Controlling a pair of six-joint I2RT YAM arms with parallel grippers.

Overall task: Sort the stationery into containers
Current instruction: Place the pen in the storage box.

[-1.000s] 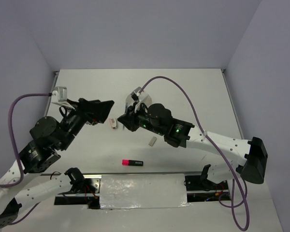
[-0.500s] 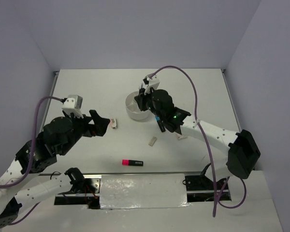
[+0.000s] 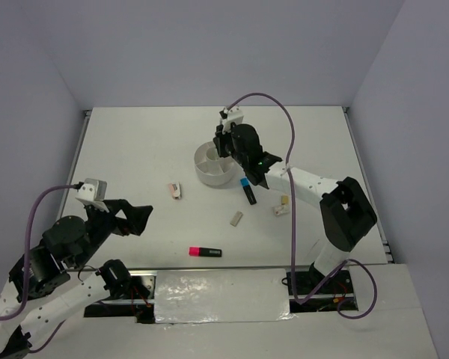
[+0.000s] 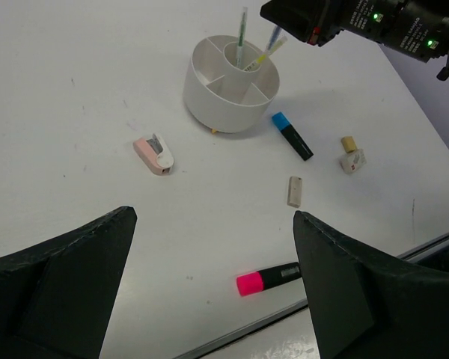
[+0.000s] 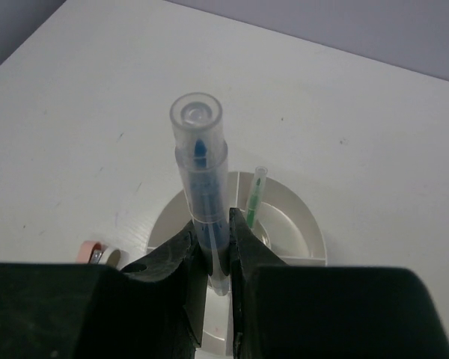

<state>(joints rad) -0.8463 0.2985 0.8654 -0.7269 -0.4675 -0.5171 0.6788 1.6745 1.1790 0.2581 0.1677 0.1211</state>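
Right now my right arm point(image 3: 307, 183) reaches far across the bench point(image 3: 135, 149), the right gripper point(image 5: 215, 258) clamped on a clear blue pen point(image 5: 200, 179) held upright directly above the cup point(image 5: 303, 224). My left arm point(image 3: 60, 243) sits folded at the near left, the left gripper point(image 4: 212, 217) spread wide and empty, the cup well beyond it.

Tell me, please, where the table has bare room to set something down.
Bare: the left stretch between table edge and pink sharpener, and the strip behind the white cup. Crowded: in front of the cup, around the blue highlighter and tan eraser.
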